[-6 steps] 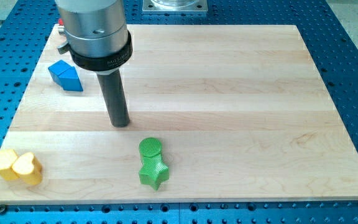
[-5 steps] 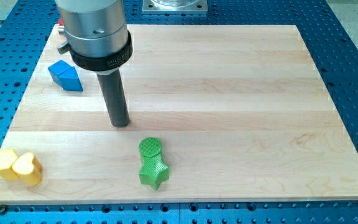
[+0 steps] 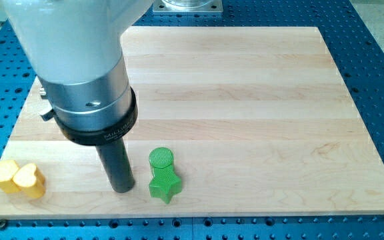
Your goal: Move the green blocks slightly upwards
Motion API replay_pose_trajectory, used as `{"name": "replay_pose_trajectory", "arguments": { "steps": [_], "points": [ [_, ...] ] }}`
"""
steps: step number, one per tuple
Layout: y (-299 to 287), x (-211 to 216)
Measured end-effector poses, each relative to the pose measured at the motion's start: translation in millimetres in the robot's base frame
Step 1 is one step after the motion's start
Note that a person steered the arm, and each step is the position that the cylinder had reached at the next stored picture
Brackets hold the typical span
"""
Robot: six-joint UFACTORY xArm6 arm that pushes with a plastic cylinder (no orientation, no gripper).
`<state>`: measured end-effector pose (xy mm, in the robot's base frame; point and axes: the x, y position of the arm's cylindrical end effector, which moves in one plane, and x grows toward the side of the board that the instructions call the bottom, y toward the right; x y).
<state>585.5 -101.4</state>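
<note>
A green round block (image 3: 161, 159) and a green star block (image 3: 165, 183) sit touching each other near the view's bottom edge of the wooden board (image 3: 245, 100), the round one above the star. My tip (image 3: 121, 188) rests on the board just to the view's left of the green star block, a small gap apart from it.
Two yellow blocks (image 3: 19, 178), one heart-shaped, lie at the board's bottom left corner. The arm's large grey body (image 3: 79, 73) covers the board's upper left part. A blue perforated table (image 3: 379, 80) surrounds the board.
My tip has moved down the view, from the board's middle left to beside the green star block. The arm body now hides the blue block. The green blocks have not moved.
</note>
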Motion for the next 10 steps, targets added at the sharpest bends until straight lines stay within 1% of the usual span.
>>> {"name": "replay_pose_trajectory", "arguments": {
  "steps": [2, 7, 8, 9, 10],
  "points": [
    [6, 32],
    [66, 31],
    [66, 20],
    [63, 18],
    [27, 32]
  ]
}}
